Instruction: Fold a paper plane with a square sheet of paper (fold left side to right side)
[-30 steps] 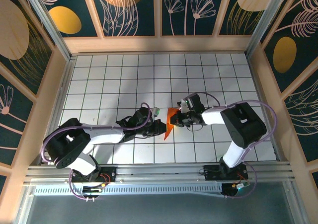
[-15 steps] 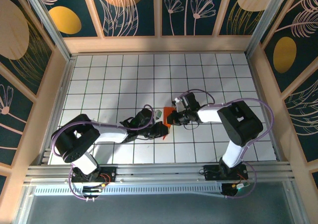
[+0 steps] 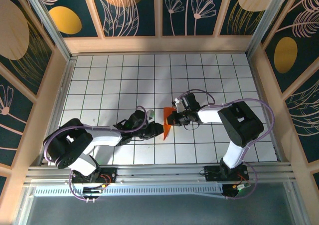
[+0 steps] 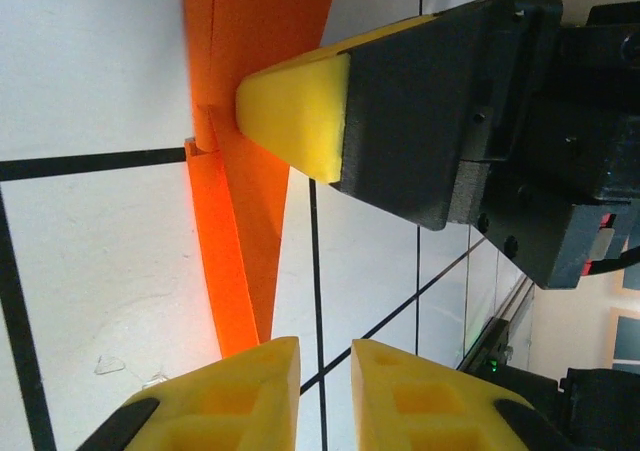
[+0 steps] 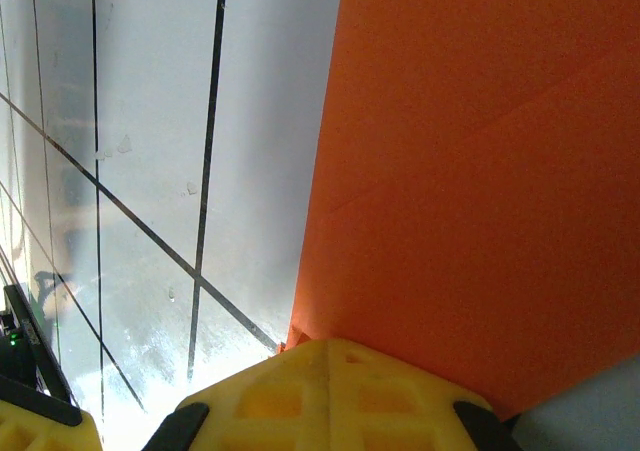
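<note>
The orange square sheet of paper [image 3: 168, 126] lies on the tiled floor, folded into a slim pointed strip with layered edges [image 4: 250, 221]. My right gripper [image 3: 171, 118] is shut. Its yellow tips [image 5: 328, 346] press down on the paper [image 5: 480, 171] near the upper end, and one fingertip [image 4: 295, 111] also shows in the left wrist view. My left gripper [image 3: 157, 130] sits just left of the strip's lower point. Its yellow fingers are slightly apart [image 4: 325, 371] with only bare floor between them, and the paper's tip is beside the left finger.
White tiles with black grid lines [image 3: 119, 80] cover the floor inside wooden walls [image 3: 159, 44]. The metal rail [image 3: 159, 172] with both arm bases runs along the near edge. The two arms meet close together at the middle of the floor.
My left gripper's jaws have parted, let go of the paper and drawn back a little to the left. The strip's lower point now lies uncovered. The right gripper has stayed pressed on the paper since half a second ago.
</note>
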Available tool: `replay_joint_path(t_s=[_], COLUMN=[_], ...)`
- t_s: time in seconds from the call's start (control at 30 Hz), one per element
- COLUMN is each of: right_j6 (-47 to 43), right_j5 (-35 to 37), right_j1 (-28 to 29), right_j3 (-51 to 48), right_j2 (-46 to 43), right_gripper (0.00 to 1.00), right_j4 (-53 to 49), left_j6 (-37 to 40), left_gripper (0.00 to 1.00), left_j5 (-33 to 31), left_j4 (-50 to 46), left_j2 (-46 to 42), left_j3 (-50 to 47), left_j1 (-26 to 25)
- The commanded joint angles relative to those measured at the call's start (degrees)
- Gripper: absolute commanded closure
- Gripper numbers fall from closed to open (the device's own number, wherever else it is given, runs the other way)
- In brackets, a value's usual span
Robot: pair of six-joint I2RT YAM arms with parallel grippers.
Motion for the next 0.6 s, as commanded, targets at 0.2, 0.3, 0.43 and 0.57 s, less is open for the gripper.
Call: replay_joint_path(t_s=[0.2,0.3,0.43,0.57], right_j6=[-1.4,-1.5,-1.5,-1.5], right_j5=[8.0,8.2,8.2,8.3], right_j1=[1.3,1.3,1.3,1.3], right_j3=[-1.9,-1.9,-1.8,-1.7], right_j2=[4.2,4.3,4.3,4.4], right_gripper=[1.0,1.0,1.0,1.0], right_j4=[-7.5,-7.6,-7.7,-7.6], left_j6=[-1.1,-1.1,-1.3,-1.3], left_gripper=[0.76,0.79,0.83,0.85], left_j5=[4.3,4.9,5.0,5.2], left_j4=[4.4,5.0,5.3,5.4], left_j2=[3.4,4.8,5.6,6.5], left_j3=[-0.6,-0.2,-0.2,-0.2], left_j1=[0.1,0.1,-0.1,-0.4])
